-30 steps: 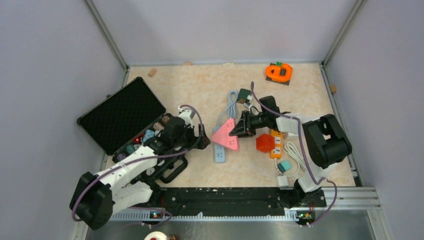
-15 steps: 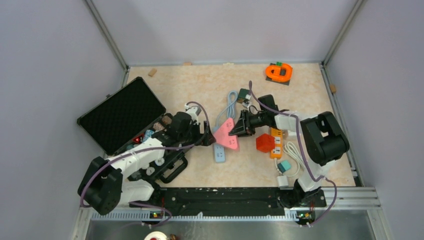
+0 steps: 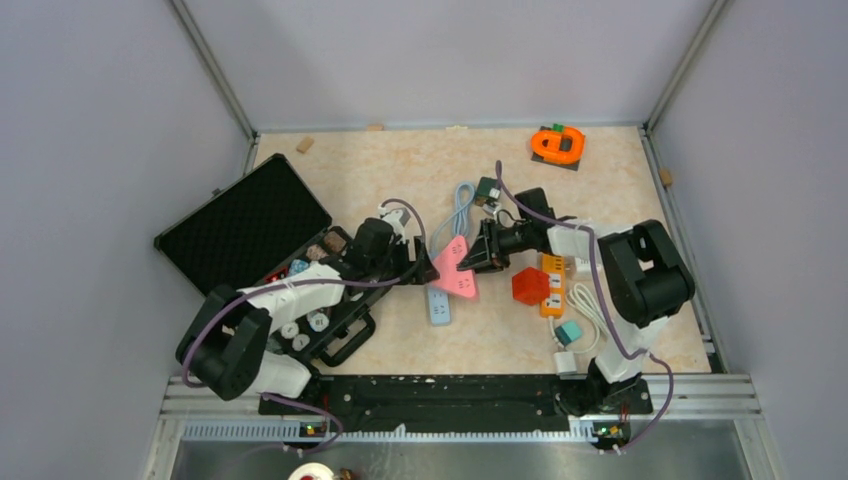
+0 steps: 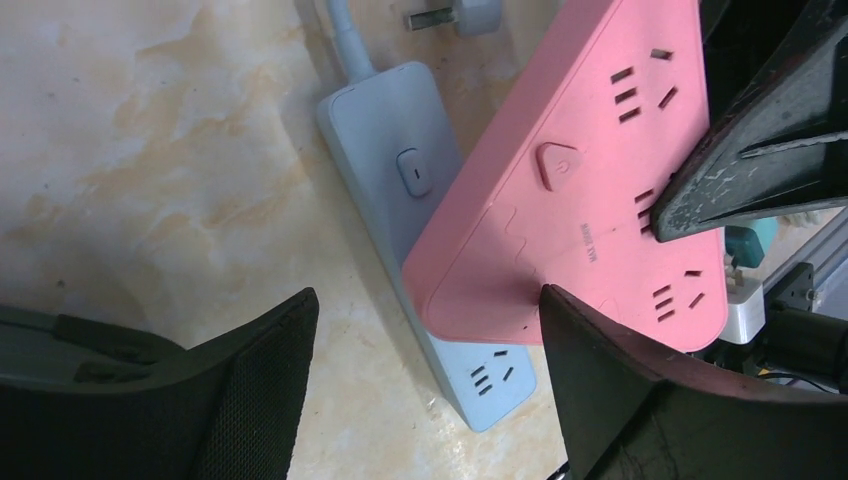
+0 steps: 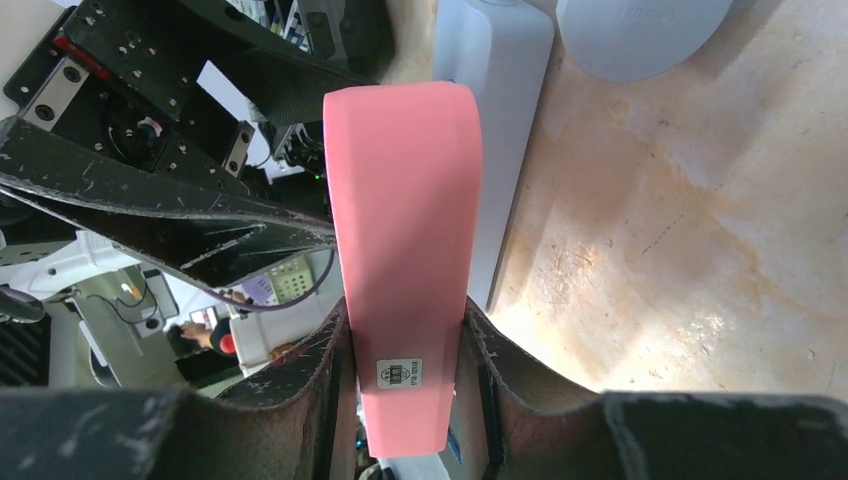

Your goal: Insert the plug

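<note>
- At the middle of the desk [image 3: 370, 170], the right hand [image 3: 472, 260] is clamped narrow on the pink power strip [image 3: 456, 270]. In the right wrist view the strip shows edge-on, with a finger pressed to each flat face.
- In the left wrist view, one right-hand finger [image 4: 760, 150] lies on the strip's socketed top face.
- The pink power strip overlaps the blue-grey power strip [image 3: 440, 306], which lies flat on the desk beneath it.
- The left hand [image 3: 414, 268] stands wide and holds nothing. Its jaws straddle the pink strip's rounded corner and the blue-grey strip's body.
- One left finger [image 4: 620, 390] sits right at the pink strip's edge, though contact cannot be told. The other hangs over bare desk.
- A small white plug [image 4: 462, 14] with a metal pin lies on the desk just beyond the blue-grey strip's cable end.
- Bare desk opens beyond the strips toward the back edge.
- Closer in, the open black case [image 3: 245, 230] lies against the left arm. A red hexagonal block [image 3: 530, 286] and an orange power strip [image 3: 552, 287] sit just beside the right arm.
</note>
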Robot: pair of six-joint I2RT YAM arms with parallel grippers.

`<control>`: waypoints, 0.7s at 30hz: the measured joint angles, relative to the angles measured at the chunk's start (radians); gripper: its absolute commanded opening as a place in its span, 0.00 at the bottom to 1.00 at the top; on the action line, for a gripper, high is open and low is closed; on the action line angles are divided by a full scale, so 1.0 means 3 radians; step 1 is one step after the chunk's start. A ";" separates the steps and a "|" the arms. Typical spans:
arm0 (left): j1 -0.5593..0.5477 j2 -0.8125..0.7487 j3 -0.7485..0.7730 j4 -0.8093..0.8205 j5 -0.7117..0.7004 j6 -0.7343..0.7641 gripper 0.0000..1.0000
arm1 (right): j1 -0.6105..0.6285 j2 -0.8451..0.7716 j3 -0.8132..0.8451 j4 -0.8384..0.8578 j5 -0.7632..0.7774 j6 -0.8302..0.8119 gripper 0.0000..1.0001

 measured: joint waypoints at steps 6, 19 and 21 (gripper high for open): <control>0.0000 0.0084 0.0037 0.0135 0.0018 -0.0045 0.69 | 0.0000 0.0069 0.0080 -0.0081 0.0003 -0.0061 0.11; 0.0000 0.0183 0.0067 0.0333 0.0045 -0.0084 0.42 | 0.0000 0.0064 0.0187 -0.0342 0.0187 -0.0179 0.37; 0.0000 0.0192 0.0067 0.0359 0.0042 -0.0085 0.39 | 0.0001 0.0061 0.0186 -0.0371 0.0271 -0.0205 0.39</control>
